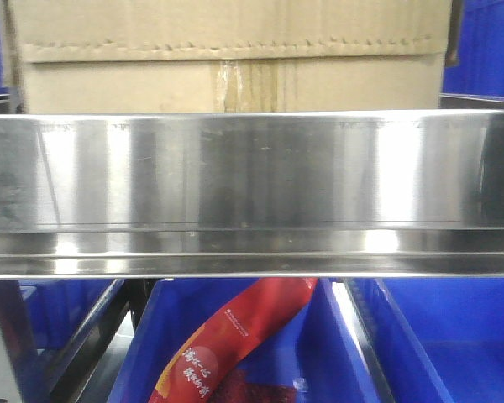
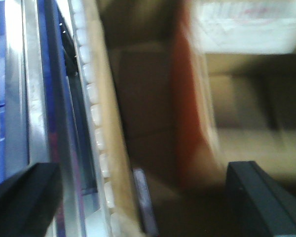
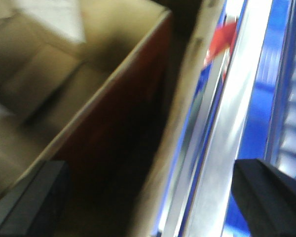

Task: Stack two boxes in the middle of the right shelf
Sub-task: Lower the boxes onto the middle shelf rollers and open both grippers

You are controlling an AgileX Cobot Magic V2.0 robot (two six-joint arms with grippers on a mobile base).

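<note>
A tan cardboard box [image 1: 235,75] with a zigzag-cut flap and a taped centre seam stands on the steel shelf [image 1: 252,168], behind its broad shiny front rail; the frame cuts off its top. No gripper shows in the front view. The left wrist view is blurred: my left gripper [image 2: 143,197] is open, its dark fingers [image 2: 266,197] wide apart, with a cardboard edge [image 2: 108,123] running between them beside the shelf rail [image 2: 32,98]. My right gripper [image 3: 150,197] is open too, straddling a cardboard wall [image 3: 177,123] next to the steel rail [image 3: 237,98]. Whether either gripper touches cardboard is unclear.
Under the shelf sit blue plastic bins [image 1: 437,336], one holding a red printed packet [image 1: 235,336]. A grey perforated upright [image 1: 0,336] stands at the lower left. More blue bins [image 1: 483,46] show behind the box at the upper right.
</note>
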